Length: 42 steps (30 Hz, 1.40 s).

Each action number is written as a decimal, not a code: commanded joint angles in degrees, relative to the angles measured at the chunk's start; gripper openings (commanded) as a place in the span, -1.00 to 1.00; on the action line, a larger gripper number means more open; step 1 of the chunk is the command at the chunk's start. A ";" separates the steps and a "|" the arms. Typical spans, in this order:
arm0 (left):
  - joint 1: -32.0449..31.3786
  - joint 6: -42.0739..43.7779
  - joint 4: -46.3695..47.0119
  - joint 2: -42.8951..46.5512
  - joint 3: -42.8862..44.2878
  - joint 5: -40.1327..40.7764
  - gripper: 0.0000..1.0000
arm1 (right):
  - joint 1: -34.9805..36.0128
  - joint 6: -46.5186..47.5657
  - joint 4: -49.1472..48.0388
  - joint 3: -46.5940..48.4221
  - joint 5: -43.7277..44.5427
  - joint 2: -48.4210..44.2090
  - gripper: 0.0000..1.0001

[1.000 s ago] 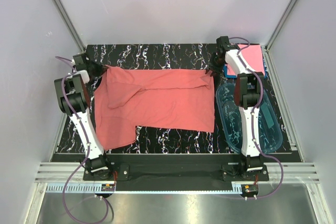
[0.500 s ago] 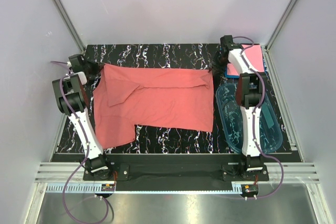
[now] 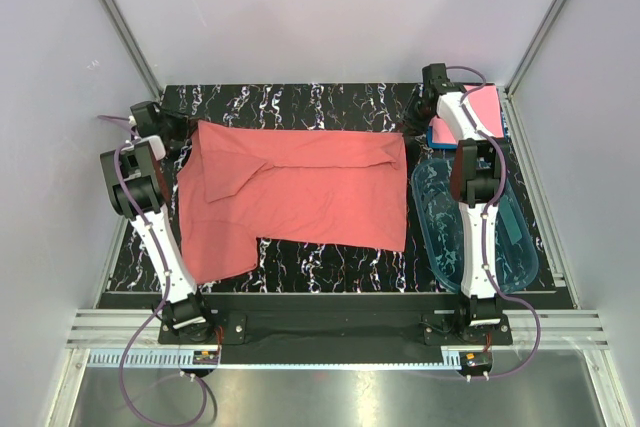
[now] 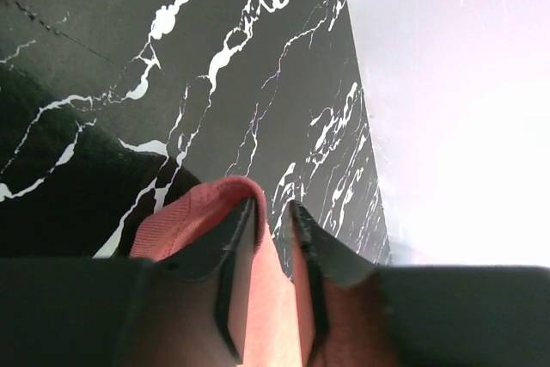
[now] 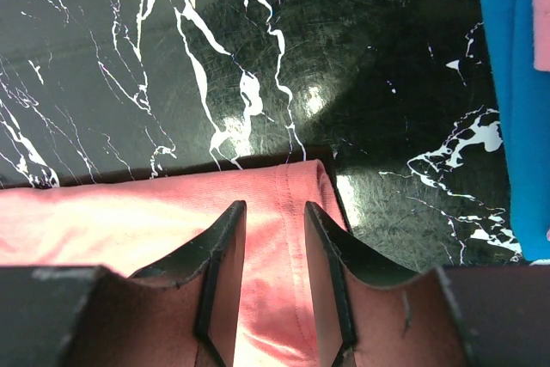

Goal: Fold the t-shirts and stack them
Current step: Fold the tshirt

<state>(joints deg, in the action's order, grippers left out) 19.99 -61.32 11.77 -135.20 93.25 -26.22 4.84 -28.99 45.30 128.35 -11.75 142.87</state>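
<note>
The salmon t-shirt (image 3: 300, 192) lies spread flat across the black marble table (image 3: 300, 102). One sleeve is folded in at the upper left. My left gripper (image 3: 178, 127) is at its back left corner. In the left wrist view its jaws (image 4: 273, 205) stand a narrow gap apart, with the shirt's edge (image 4: 193, 212) draped over one finger. My right gripper (image 3: 415, 130) is at the back right corner. It is open (image 5: 275, 205) over the hem (image 5: 288, 238), which lies flat. A folded pink shirt (image 3: 478, 107) lies on a folded blue one (image 5: 516, 83) at the back right.
A clear blue plastic tub (image 3: 480, 237) stands along the right edge, with a teal item (image 3: 512, 217) inside. Pale walls and metal posts close in the table on the left, back and right. Bare marble shows along the back and front edges.
Both grippers moved slightly up and back. The right gripper now sits just past the corner, near the folded stack.
</note>
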 commanded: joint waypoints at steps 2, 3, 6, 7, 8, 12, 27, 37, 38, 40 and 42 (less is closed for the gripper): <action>0.31 1.02 3.70 1.16 -0.61 -1.73 -0.39 | 0.08 -0.63 -0.56 1.55 -1.09 -1.36 -0.19; 0.40 1.64 3.35 1.34 -0.96 -1.73 -0.38 | 0.08 -0.63 -0.56 1.46 -0.91 -1.28 -0.19; 0.31 2.87 2.65 2.13 -1.76 -1.91 -0.38 | 0.25 -0.45 -0.47 0.67 -0.56 -1.45 -0.19; 0.40 3.13 2.47 2.22 -1.76 -1.91 -0.38 | 0.08 -0.36 -0.47 0.32 -0.56 -1.45 -0.19; 0.32 3.31 1.86 2.13 -1.67 -1.99 -0.39 | 0.17 -0.28 -0.47 0.14 -0.47 -1.36 -0.20; 0.31 3.49 1.59 1.60 -1.50 -1.56 -0.47 | 0.26 -0.01 -0.30 0.14 -0.38 -1.01 -0.21; 0.14 1.02 0.01 -2.44 5.52 1.08 -1.00 | 0.43 1.04 1.02 9.61 1.82 5.66 -0.85; 2.42 1.73 -4.74 -4.55 12.47 3.37 -0.99 | 0.43 3.07 0.58 22.37 0.06 11.12 -0.98; 2.77 1.73 -5.52 -4.64 13.00 3.19 -0.86 | 0.43 3.07 0.15 22.81 -0.03 11.03 -0.97; 2.95 1.73 -6.67 -3.94 13.45 3.02 -0.45 | 0.43 3.33 0.49 24.48 0.06 10.07 -0.92; 2.78 2.34 -7.72 -2.80 12.75 3.10 -0.14 | 0.61 3.24 1.80 24.75 1.46 8.58 -0.85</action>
<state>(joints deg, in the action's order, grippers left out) 21.63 -59.99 4.21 -139.68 103.63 -25.02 4.89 -26.76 46.52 150.02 -11.20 154.58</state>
